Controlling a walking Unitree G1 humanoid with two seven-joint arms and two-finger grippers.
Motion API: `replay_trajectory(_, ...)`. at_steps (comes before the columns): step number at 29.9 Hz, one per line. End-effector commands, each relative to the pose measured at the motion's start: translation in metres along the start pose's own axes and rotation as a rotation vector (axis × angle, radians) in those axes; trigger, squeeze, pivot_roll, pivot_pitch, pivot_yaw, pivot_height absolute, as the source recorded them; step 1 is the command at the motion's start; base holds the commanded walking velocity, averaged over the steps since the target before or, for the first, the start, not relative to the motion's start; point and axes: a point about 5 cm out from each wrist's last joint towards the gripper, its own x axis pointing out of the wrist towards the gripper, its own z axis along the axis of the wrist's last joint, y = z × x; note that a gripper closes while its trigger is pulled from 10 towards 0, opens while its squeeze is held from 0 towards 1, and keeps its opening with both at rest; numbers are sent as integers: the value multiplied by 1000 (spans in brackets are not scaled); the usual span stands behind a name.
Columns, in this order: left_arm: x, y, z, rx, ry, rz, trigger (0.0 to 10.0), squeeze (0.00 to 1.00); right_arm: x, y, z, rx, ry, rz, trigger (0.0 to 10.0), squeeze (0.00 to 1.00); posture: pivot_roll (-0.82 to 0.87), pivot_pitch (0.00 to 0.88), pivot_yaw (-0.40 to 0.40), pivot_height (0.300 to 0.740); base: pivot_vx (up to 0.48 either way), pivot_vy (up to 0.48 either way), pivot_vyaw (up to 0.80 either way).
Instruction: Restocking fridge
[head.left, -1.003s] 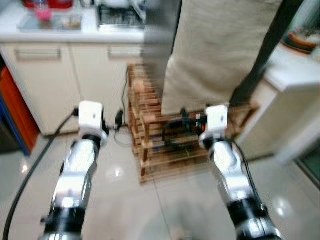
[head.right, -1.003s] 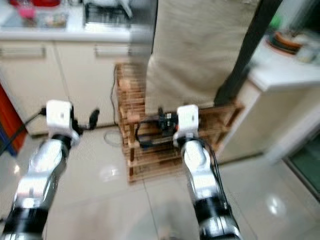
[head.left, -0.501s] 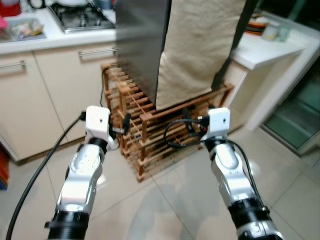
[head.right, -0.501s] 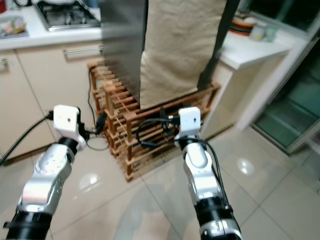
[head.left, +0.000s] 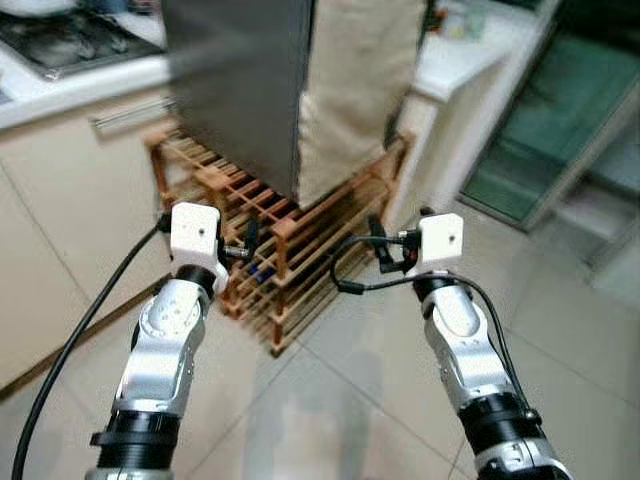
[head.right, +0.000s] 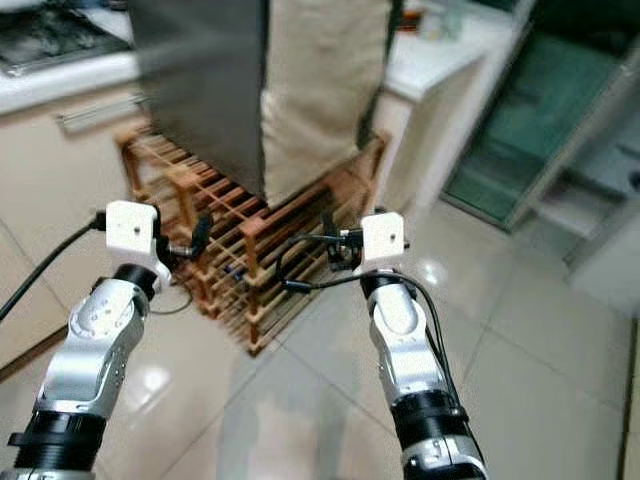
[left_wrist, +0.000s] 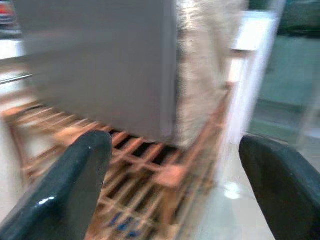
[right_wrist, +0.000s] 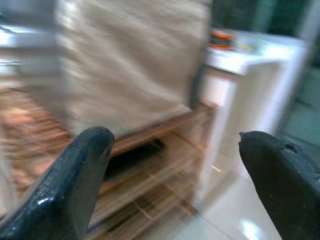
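Observation:
Both arms are held out in front of me at about waist height. My left gripper (head.left: 250, 240) is open with nothing between its fingers, close to the near corner of a slatted wooden rack (head.left: 300, 260). My right gripper (head.left: 380, 250) is also open and empty, just to the right of that rack. On the rack stands a tall grey metal appliance (head.left: 235, 90) with a beige cloth (head.left: 350, 80) hanging down its right face. In the left wrist view the gripper (left_wrist: 172, 147) points at the appliance's corner. In the right wrist view the gripper (right_wrist: 175, 145) points at the cloth.
A cream kitchen cabinet (head.left: 60, 200) with a hob (head.left: 50, 35) on its worktop stands to the left. A white counter (head.left: 470, 50) adjoins the rack on the right, and beyond it is a green-tinted glass door (head.left: 560, 120). A black cable (head.left: 80, 330) trails from my left arm over the glossy tiled floor.
The whole picture has swung: my body has turned to the right, so the cabinets slid left and the glass door came into view. Both arms have turned with my body.

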Motion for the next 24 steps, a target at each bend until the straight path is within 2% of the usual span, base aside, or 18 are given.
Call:
replay_trajectory(1,0,7,1,23,-1,16,10000,0,4,-1,6,25,-19,-20,10000,0,-28,0,-49,740,0,458,-744)
replay_trajectory(7,0,14,0,32,4,36,10000,0,4,-4,5,32,-10,-33,10000,0,-35,0,-45,740,0,449,-738)
replay_trajectory(10,1,17,1,42,-2,72,10000,0,5,-6,7,28,-17,-33,10000,0,-38,0,-43,740,0,0,-731)
replay_trajectory(16,3,11,14,-10,-77,63,10000,0,8,-8,19,-3,-64,-37,10000,0,-36,0,-46,740,0,0,0)
replay_trajectory(19,3,11,16,-10,-84,67,10000,0,8,-7,21,-5,-75,-36,10000,0,-37,0,-52,740,0,0,0)
replay_trajectory(20,-6,12,19,11,-88,61,10000,0,-9,-15,19,-15,-49,-63,10000,0,-28,0,-64,740,0,0,0)
replay_trajectory(21,-25,18,20,38,-90,54,10000,0,-32,-22,16,-43,-15,-67,10000,0,-36,0,-63,740,0,0,0)
replay_trajectory(22,-25,18,20,38,-90,54,10000,0,-32,-22,16,-43,-15,-67,10000,0,-36,0,-63,740,0,0,0)
replay_trajectory(23,-44,26,13,46,-60,56,10000,0,-52,-29,11,-51,24,-61,10000,0,-35,0,-59,740,0,0,0)
replay_trajectory(24,-50,29,10,44,-46,59,10000,0,-59,-32,8,-47,40,-62,10000,0,-35,0,-59,740,0,0,0)
